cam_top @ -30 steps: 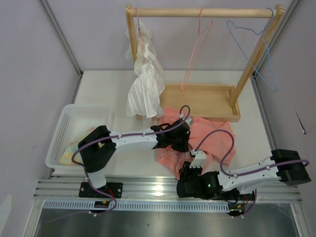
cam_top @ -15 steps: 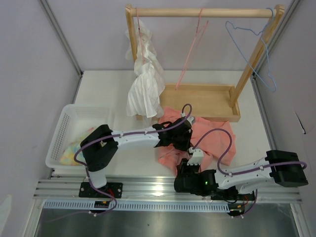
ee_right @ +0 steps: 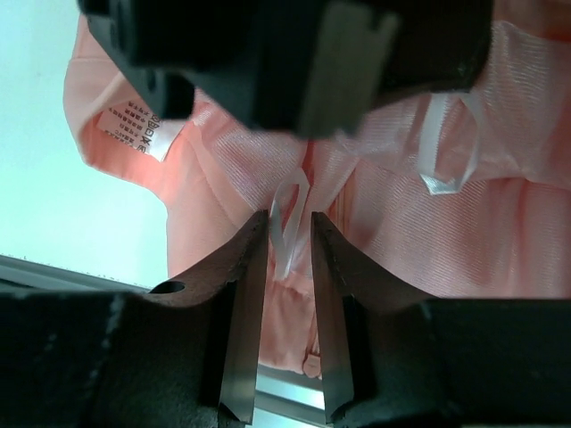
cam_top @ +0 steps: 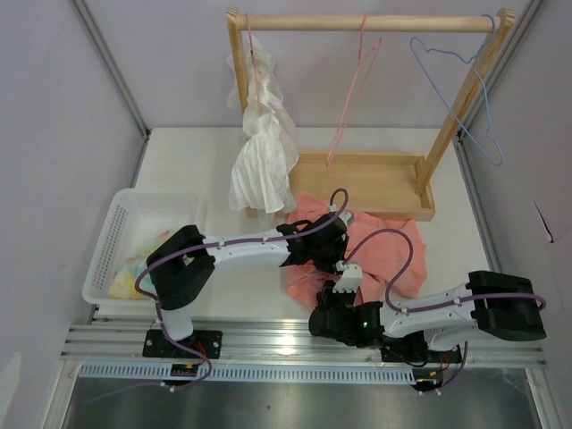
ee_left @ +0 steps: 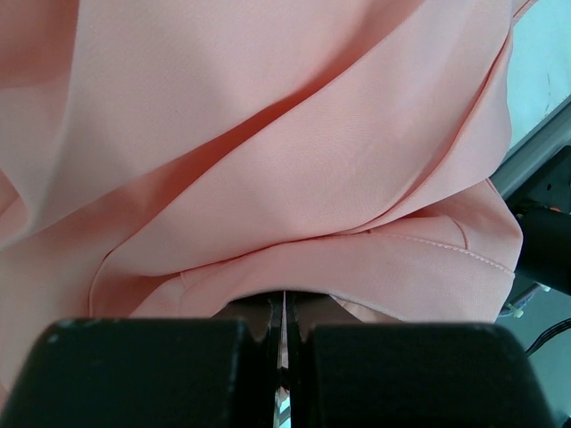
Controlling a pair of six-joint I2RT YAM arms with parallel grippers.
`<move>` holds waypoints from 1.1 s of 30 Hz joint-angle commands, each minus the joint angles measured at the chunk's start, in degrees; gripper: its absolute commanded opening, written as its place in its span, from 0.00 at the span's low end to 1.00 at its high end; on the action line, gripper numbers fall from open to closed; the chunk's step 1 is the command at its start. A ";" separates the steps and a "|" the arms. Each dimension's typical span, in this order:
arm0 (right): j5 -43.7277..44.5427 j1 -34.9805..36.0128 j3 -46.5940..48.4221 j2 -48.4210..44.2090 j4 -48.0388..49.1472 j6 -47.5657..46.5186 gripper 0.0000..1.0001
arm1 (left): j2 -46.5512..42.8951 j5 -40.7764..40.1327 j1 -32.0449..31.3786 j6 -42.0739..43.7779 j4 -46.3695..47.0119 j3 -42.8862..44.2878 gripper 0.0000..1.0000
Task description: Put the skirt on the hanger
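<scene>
The salmon-pink skirt (cam_top: 380, 246) lies crumpled on the table in front of the wooden rack. My left gripper (cam_top: 329, 252) is shut on a fold of the skirt (ee_left: 294, 152), and fabric drapes over its closed fingertips (ee_left: 284, 308). My right gripper (cam_top: 344, 281) reaches under that raised edge from the near side. In the right wrist view it (ee_right: 289, 219) is open a narrow way, with a white ribbon loop (ee_right: 287, 207) of the skirt (ee_right: 500, 232) hanging between its fingers. The pink hanger (cam_top: 350, 98) hangs empty from the rod.
A white ruffled garment (cam_top: 261, 147) hangs at the rod's left end and a light-blue hanger (cam_top: 460, 76) at its right. The rack's wooden base tray (cam_top: 366, 183) sits behind the skirt. A white basket (cam_top: 121, 237) holding patterned cloth stands at the left.
My right gripper has slid left and forward under the skirt's near edge, and its jaws have narrowed a little. The left gripper has stayed shut on the fabric. The pink hanger sways slightly.
</scene>
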 commanded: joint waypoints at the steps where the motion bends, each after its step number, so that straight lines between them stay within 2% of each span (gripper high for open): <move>1: 1.37 -0.71 -0.08 1.87 4.70 -2.33 0.31 | 0.54 1.00 0.46 1.03 0.35 2.23 0.00; 4: 1.02 -0.71 -0.17 3.19 4.70 -1.37 0.27 | 0.45 0.92 0.46 1.03 0.35 2.32 0.00; 8: 1.98 -0.01 0.01 3.37 1.37 1.09 0.08 | 0.45 1.00 0.54 1.03 0.17 2.40 0.00; 11: 3.65 1.39 1.32 1.70 -3.61 3.19 0.00 | -0.16 1.09 0.63 1.38 -0.09 2.49 0.00; 15: 8.38 7.26 6.14 -3.04 -16.80 8.73 0.00 | -2.27 3.02 1.51 2.09 -0.27 2.49 0.00; 16: 9.53 8.59 7.47 -4.35 -23.88 10.57 0.00 | -3.49 5.81 1.77 2.26 -0.01 2.40 0.00; 18: 13.22 12.97 11.49 -8.92 -31.82 17.42 0.00 | -4.64 9.69 3.18 2.88 0.95 2.32 0.00; 19: 14.36 14.13 13.00 -10.42 -40.38 20.32 0.00 | -6.21 12.58 3.70 2.97 1.13 2.32 0.00; 21: 17.36 17.11 17.38 -14.64 -48.61 28.29 0.00 | -7.98 15.75 5.55 2.88 2.62 1.97 0.00; 22: 18.23 17.57 18.89 -15.87 -55.17 29.91 0.00 | -8.94 17.34 6.16 2.53 3.33 1.70 0.00; 23: 19.72 18.00 20.47 -18.23 -57.59 30.80 0.00 | -10.87 21.01 7.39 2.01 4.20 1.70 0.00; 30: 26.85 18.10 34.62 -26.24 -70.95 26.69 0.00 | -20.98 30.62 13.72 -3.70 12.11 2.14 0.00; 33: 29.92 17.40 40.51 -28.96 -70.98 21.95 0.00 | -26.42 31.50 16.45 -5.99 14.22 2.49 0.00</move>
